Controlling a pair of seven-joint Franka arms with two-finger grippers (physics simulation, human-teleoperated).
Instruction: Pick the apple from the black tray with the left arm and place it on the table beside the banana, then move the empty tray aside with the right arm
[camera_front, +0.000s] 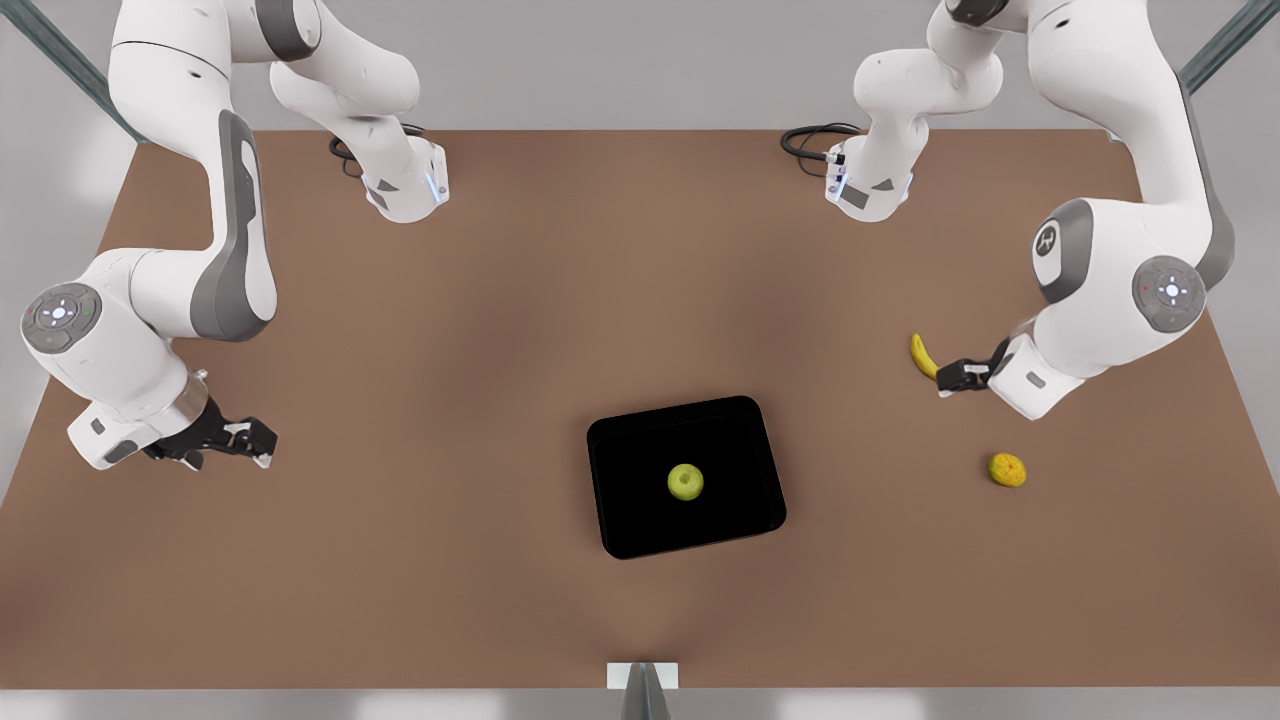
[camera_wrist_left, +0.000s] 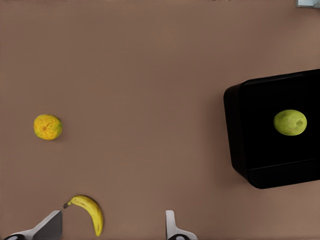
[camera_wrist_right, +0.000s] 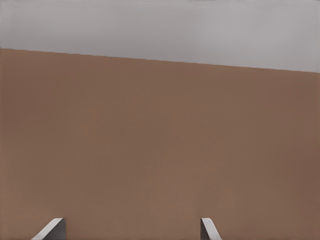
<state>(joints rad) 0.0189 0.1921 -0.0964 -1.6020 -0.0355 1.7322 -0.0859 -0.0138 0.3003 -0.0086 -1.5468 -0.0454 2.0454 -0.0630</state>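
In the front view, the round, smooth apple (camera_front: 685, 482) is lying mid-tray in the glossy black tray (camera_front: 640, 520), not yet picked. The left gripper (camera_front: 950, 378), jaws released, is hovering at 3 o'clock beside the slim curved banana (camera_front: 923, 355); the right gripper (camera_front: 250, 440) is waiting at 9 o'clock, jaws parted. In the left wrist view, the bumpy orange fruit (camera_wrist_left: 47, 127) is resting on the matte worktop (camera_wrist_left: 150, 75). I judge the left arm must next be reaching over the tray rim.

The table (camera_front: 480, 420) looks like a flat matte brown top, totally smooth with no grain showing, and the black tray (camera_front: 640, 520) is a glossy, plastic-looking black with a slick rim. The apple (camera_front: 685, 482) has smooth, slightly shiny yellow-green skin, the banana (camera_front: 923, 355) is smooth yellow, and the bumpy yellow-orange fruit (camera_front: 1007, 469) has a rough, pitted peel. Both arms are smooth white shells with grey joint covers, and the left gripper (camera_front: 950, 380) and right gripper (camera_front: 255, 440) look like black hard plastic with pale fingertips (camera_wrist_left: 50, 227).
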